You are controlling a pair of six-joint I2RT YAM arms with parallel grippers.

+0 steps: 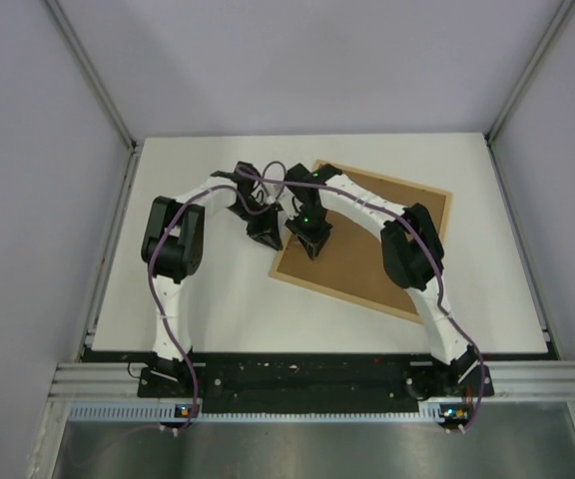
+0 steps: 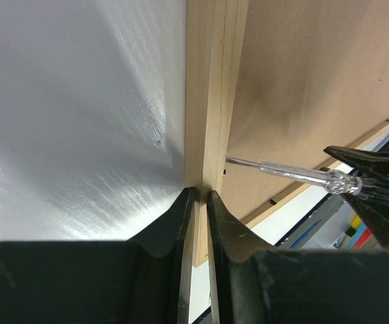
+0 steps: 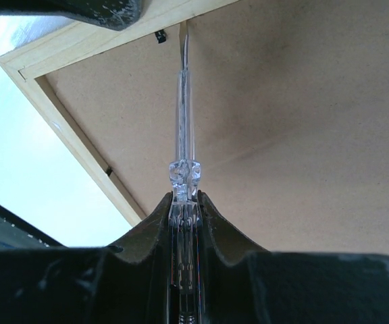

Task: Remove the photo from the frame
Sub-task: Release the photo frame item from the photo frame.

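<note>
Wooden frame [image 2: 211,101] edge, touched by left gripper [image 2: 199,197]

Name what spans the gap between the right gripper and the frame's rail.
A clear screwdriver, clamped in the right gripper, reaches the frame rail; right wrist view shows it.

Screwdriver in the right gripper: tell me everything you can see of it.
The screwdriver is slim, with a clear plastic handle and a thin metal blade. The right gripper clamps its handle end. It points low across the brown fibreboard back of the frame, tip at its inner wooden edge, beside a small black tab.
</note>
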